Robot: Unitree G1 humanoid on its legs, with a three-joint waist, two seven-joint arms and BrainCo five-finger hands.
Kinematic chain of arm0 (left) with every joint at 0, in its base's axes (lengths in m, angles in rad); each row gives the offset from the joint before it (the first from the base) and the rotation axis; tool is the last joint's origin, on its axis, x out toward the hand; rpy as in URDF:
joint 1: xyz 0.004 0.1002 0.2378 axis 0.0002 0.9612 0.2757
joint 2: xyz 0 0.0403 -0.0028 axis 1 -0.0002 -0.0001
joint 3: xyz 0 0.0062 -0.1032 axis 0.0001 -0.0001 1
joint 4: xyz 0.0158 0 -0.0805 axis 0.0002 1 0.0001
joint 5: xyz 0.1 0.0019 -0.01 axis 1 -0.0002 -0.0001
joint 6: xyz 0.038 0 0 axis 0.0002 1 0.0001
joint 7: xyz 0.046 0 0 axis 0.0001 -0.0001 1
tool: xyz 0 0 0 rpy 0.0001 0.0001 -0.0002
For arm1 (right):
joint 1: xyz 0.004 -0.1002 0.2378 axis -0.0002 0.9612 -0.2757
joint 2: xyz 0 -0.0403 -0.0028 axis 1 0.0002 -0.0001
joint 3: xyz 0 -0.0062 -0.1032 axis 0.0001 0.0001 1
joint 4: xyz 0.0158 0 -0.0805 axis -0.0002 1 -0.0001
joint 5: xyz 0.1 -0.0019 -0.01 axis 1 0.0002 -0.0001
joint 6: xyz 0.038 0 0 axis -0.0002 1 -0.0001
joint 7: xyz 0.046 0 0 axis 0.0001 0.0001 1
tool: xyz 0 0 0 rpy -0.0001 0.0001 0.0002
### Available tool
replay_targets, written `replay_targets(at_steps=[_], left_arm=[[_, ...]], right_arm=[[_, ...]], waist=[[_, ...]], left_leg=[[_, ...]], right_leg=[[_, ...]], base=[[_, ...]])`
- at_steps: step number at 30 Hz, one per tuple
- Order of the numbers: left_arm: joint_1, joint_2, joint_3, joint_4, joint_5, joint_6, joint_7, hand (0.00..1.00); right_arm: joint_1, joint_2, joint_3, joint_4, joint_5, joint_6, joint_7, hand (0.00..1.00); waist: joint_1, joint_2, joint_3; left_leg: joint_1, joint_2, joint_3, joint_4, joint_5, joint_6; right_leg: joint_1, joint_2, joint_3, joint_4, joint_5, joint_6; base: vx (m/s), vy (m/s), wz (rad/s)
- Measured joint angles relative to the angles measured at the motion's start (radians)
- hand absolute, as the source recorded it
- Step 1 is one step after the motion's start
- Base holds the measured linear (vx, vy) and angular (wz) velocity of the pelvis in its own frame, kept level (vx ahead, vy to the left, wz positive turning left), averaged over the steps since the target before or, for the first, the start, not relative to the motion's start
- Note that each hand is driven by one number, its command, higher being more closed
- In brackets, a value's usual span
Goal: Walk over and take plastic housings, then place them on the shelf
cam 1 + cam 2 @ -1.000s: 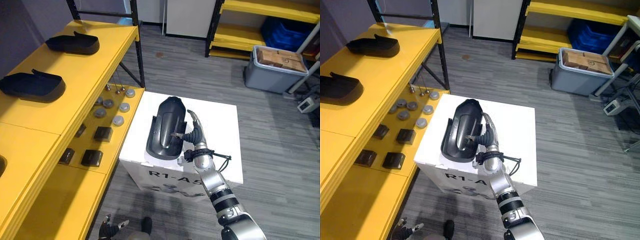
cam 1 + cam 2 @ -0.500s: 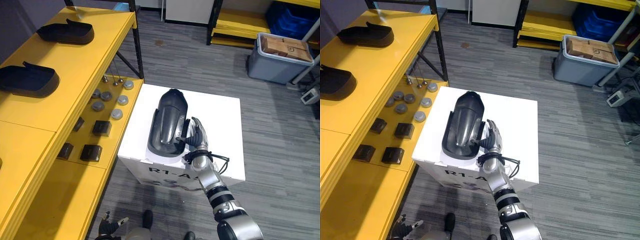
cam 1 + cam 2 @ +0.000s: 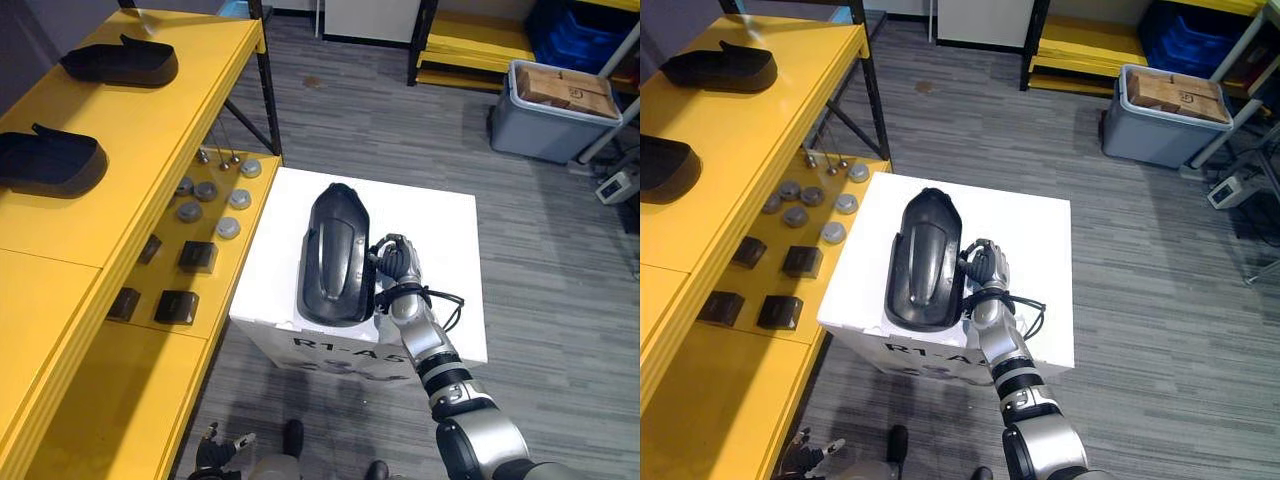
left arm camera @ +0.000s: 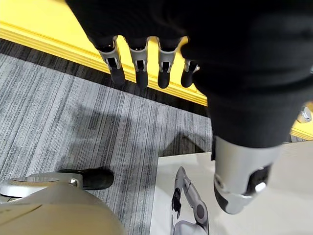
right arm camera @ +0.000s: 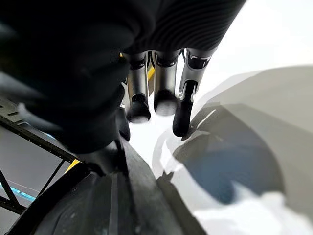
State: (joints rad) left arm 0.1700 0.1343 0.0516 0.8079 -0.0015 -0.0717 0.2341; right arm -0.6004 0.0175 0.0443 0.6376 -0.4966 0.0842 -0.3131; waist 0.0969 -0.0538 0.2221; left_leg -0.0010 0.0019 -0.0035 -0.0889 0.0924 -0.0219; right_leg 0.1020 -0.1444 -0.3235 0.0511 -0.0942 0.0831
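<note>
A long black plastic housing [image 3: 335, 255] lies on top of a white box [image 3: 440, 235] in front of me. My right hand [image 3: 396, 262] is at the housing's right rim, fingers curled round that edge. In the right wrist view the bent fingers [image 5: 164, 93] sit just above the white top, with the housing's rim [image 5: 117, 196] beside them under the thumb. My left hand [image 4: 142, 58] hangs low over the grey floor beside the yellow shelf's edge, fingers straight and holding nothing.
Two more black housings [image 3: 48, 162] [image 3: 120, 62] lie on the top of the yellow shelf [image 3: 150, 150] at my left. Its lower board holds several grey discs [image 3: 208, 200] and small black blocks [image 3: 176, 305]. A grey bin [image 3: 550, 120] stands far right.
My right hand's fingers have gone from straight to curled on the housing's right rim. The head camera has shifted a little; the left hand is unchanged.
</note>
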Motion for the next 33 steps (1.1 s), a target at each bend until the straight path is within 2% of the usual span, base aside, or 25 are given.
replay_targets(at_steps=[4, 9, 17, 21, 26, 29, 33], left_arm=[[-0.002, 0.0, 0.002, 0.0, -0.011, 0.001, -0.002, 0.0], [0.0, -0.005, 0.02, -0.003, -0.015, 0.001, -0.002, 0.0], [0.03, -0.026, 0.056, -0.087, -0.014, -0.002, 0.0, 0.0], [0.071, -0.05, 0.084, -0.249, -0.014, -0.01, 0.006, 0.0], [0.121, -0.097, 0.201, -0.589, -0.013, -0.025, 0.042, 0.0], [0.122, -0.098, 0.225, -0.802, -0.005, -0.039, 0.069, 0.0], [0.111, -0.1, 0.218, -0.978, -0.003, -0.062, 0.085, 0.0]], right_arm=[[0.035, -0.003, -0.003, -0.045, 0.062, -0.009, 0.027, 1.0], [0.116, -0.004, -0.006, -0.14, 0.118, -0.01, 0.024, 1.0], [0.221, -0.008, -0.005, -0.352, 0.129, -0.041, -0.002, 1.0], [0.261, -0.035, -0.005, -0.462, 0.128, -0.063, -0.021, 1.0], [0.293, -0.05, -0.006, -0.597, 0.124, -0.083, -0.039, 1.0], [0.302, -0.054, -0.007, -0.642, 0.102, -0.088, -0.051, 1.0], [0.328, -0.054, -0.004, -0.705, 0.089, -0.099, -0.051, 1.0]], waist=[[-0.005, 0.0, 0.0], [-0.008, 0.0, 0.0], [-0.008, 0.0, -0.002], [-0.006, 0.0, -0.007], [-0.008, 0.001, -0.027], [-0.007, 0.002, -0.051], [-0.006, 0.007, -0.074]], left_leg=[[0.003, -0.001, -0.003, 0.001, -0.001, -0.001], [0.012, -0.003, -0.025, 0.001, -0.001, -0.001], [0.013, -0.004, -0.03, 0.002, 0.0, -0.001], [0.007, -0.004, -0.035, 0.002, 0.0, 0.0], [0.005, -0.006, -0.041, 0.002, 0.0, 0.0], [0.006, -0.009, -0.053, 0.003, 0.0, 0.001], [0.021, -0.014, -0.054, 0.003, 0.001, 0.001]], right_leg=[[0.005, -0.002, -0.004, 0.0, 0.0, 0.0], [0.023, -0.01, -0.022, 0.001, 0.0, 0.001], [0.022, -0.011, -0.024, 0.009, -0.001, 0.002], [0.018, -0.01, -0.025, 0.009, -0.001, 0.001], [0.018, -0.011, -0.03, 0.008, -0.002, 0.001], [0.025, -0.013, -0.043, 0.008, -0.003, 0.002], [0.041, -0.015, -0.044, 0.008, -0.003, 0.002]], base=[[-0.01, 0.001, 0.01], [-0.02, 0.004, 0.1], [0.0, 0.001, 0.0], [0.0, 0.0, 0.0], [0.0, -0.003, 0.02], [0.0, -0.009, 0.12], [0.0, 0.0, 0.0]])
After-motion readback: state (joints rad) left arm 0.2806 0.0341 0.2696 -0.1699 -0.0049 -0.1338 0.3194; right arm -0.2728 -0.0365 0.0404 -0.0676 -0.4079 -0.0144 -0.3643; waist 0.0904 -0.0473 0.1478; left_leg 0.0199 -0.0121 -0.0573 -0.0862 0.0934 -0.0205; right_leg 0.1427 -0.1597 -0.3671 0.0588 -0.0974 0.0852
